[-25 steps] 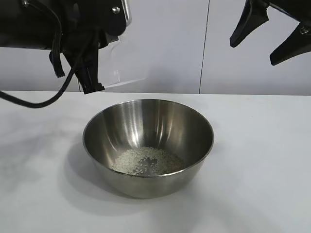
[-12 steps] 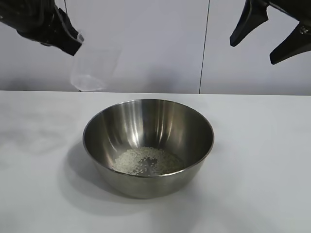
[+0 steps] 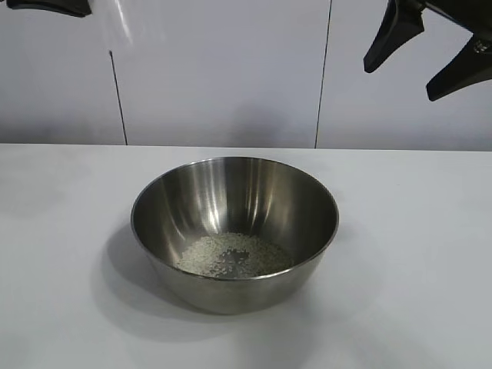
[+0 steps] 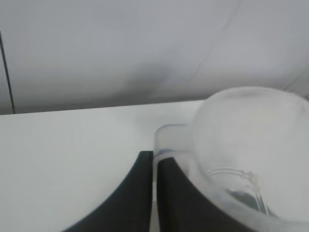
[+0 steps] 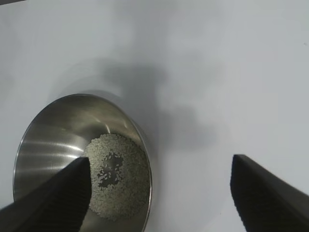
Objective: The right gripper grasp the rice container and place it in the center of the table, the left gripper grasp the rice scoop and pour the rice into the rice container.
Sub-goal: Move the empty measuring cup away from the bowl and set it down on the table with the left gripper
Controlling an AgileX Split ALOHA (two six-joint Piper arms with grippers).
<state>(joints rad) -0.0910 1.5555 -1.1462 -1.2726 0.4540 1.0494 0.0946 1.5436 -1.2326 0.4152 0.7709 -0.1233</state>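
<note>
Centrally on table (image 3: 430, 254): steel rice container (image 3: 234, 231), rice (image 3: 234, 255) inside, clear margins all round. Left gripper (image 4: 153, 191) pinching empty rice scoop (image 4: 251, 154) tab, far-left, high. Right gripper (image 3: 430, 54) spread, empty, above far-right.

Lab test bench, bare white table (image 3: 430, 254), plain panelled wall (image 3: 231, 69)

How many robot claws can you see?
2. The left gripper is shut on the rice scoop, nearly out of the outside view at top left. The right gripper hangs open at top right.

Shiny steel rice container (image 3: 234, 223); frosted plastic rice scoop (image 4: 251, 145); matt table (image 3: 415, 254).
</note>
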